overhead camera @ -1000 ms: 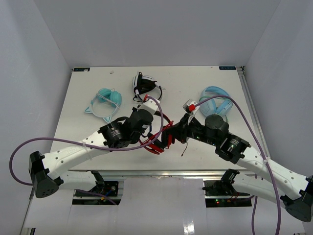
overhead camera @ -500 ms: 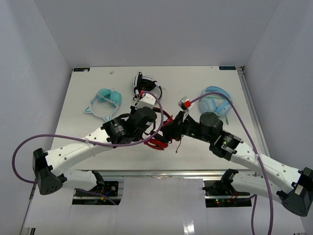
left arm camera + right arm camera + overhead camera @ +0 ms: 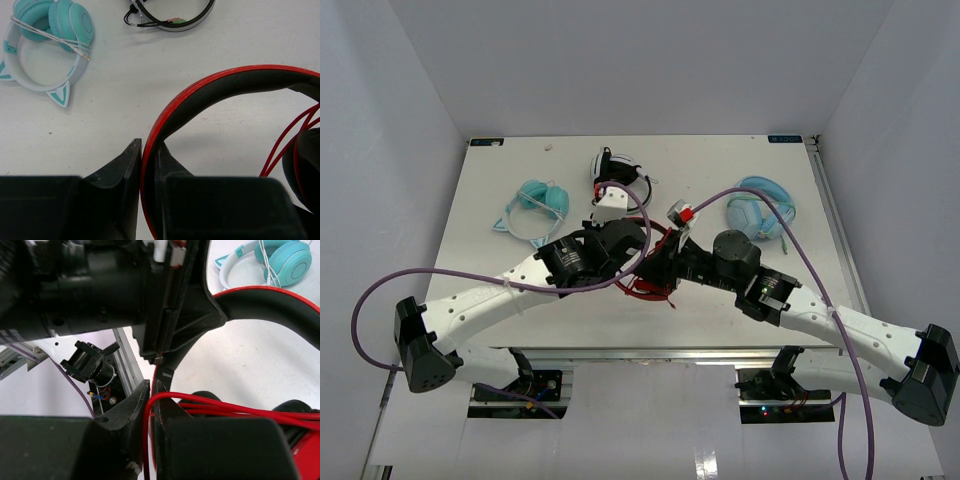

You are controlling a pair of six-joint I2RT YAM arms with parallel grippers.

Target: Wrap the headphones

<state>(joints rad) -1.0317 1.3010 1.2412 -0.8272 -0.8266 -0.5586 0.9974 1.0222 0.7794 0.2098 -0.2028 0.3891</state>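
The left pincer (image 3: 149,150) is clamped on the black-lined headband of the red over-ear headphones (image 3: 225,82). The band is held on edge between its 2 fingers and arches away ahead and to its right. The right pincer (image 3: 151,390) is closed on the thin red cable (image 3: 215,402), which is pinched between the fingertips and runs off to its right in several strands. Beyond the left pincer, a teal cat-eared pair (image 3: 70,22) and a black-and-white pair (image 3: 180,22) are seen lying apart on the white table (image 3: 150,75).
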